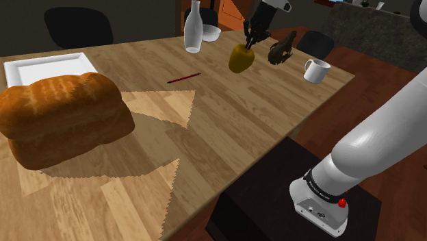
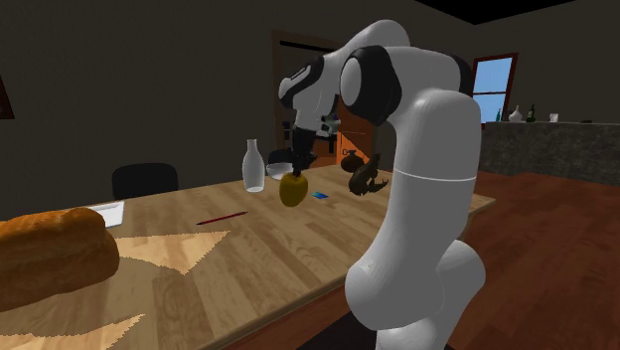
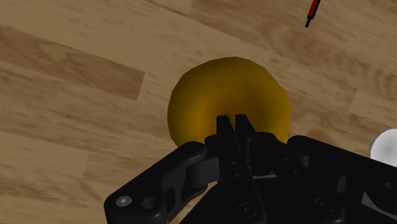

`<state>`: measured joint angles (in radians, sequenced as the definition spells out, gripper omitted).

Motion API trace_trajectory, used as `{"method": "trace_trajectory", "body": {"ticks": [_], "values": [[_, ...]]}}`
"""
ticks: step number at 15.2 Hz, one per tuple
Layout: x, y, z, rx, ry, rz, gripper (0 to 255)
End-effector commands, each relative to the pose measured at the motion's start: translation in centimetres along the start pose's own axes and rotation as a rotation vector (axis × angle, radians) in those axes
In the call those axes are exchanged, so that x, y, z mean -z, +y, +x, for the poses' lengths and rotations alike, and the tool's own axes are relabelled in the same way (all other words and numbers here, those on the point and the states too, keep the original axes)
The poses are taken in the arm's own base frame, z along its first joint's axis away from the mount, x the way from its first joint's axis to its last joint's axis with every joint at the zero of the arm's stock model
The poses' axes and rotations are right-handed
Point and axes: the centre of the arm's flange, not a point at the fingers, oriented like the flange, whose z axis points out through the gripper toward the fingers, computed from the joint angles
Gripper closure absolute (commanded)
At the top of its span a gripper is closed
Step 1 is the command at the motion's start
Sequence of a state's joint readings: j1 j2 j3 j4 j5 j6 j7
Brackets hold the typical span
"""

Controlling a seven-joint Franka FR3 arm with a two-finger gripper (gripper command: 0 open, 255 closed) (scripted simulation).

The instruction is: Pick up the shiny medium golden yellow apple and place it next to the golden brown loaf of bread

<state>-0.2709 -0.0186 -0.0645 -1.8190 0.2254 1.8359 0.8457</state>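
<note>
Transport step: tool [image 1: 248, 42] pinching golden apple [image 1: 241, 59] hanging beneath it, seemingly clear of table [image 1: 226, 127]; next move, carry to bread loaf [image 1: 61, 116] well away.

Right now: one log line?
tool: shut on apple | apple: above table | loaf: shoulder view's left, not reached

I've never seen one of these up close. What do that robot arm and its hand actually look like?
The arm is smooth, glossy white, built of thick rounded tubes with dark joints between them. Near its foot runs a dark band with small pale lettering, beside a little red knob. Its gripper is all black, with two slim fingers.
</note>
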Motion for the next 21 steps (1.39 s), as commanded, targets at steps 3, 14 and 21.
{"method": "trace_trajectory", "body": {"ticks": [3,14,21], "values": [[2.1,-0.4,-0.3,0.0,0.0,0.0,255],[7.8,-1.4,-1.1,0.0,0.0,0.0,255],[11.4,-2.0,-1.6,0.0,0.0,0.0,255]]}}
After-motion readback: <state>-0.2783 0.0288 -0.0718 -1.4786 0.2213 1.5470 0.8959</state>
